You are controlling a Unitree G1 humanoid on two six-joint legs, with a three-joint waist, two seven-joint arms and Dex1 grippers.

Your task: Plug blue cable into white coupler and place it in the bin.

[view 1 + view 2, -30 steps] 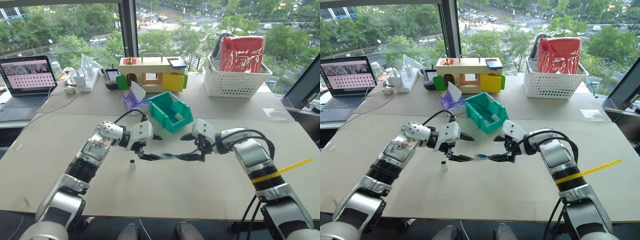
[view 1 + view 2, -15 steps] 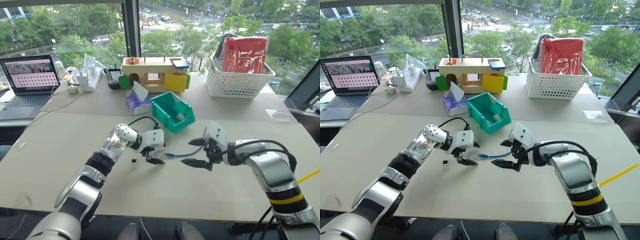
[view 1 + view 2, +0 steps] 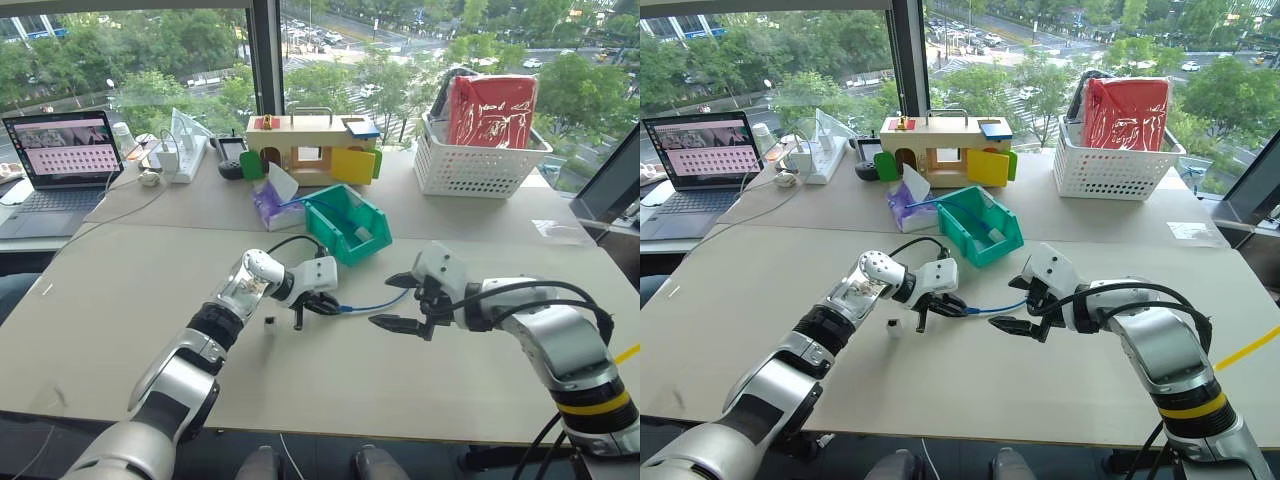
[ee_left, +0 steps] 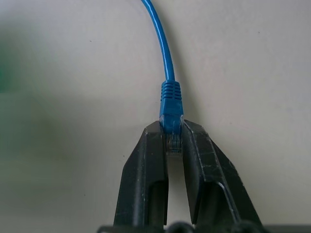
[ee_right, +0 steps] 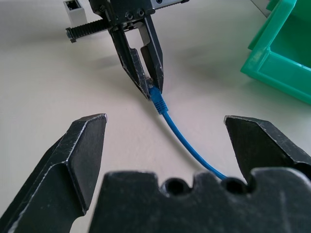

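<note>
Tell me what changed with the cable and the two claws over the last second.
The blue cable is now held. The right claw was open a second ago and still stands open. The left claw, open before, closed on the cable's plug. The white coupler and the bin stayed where they were.

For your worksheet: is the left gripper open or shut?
Shut: the left gripper pinches the blue cable by its plug.

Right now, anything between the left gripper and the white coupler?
No: bare tabletop between left gripper, shut on the blue cable, and white coupler, per the eye views.
</note>
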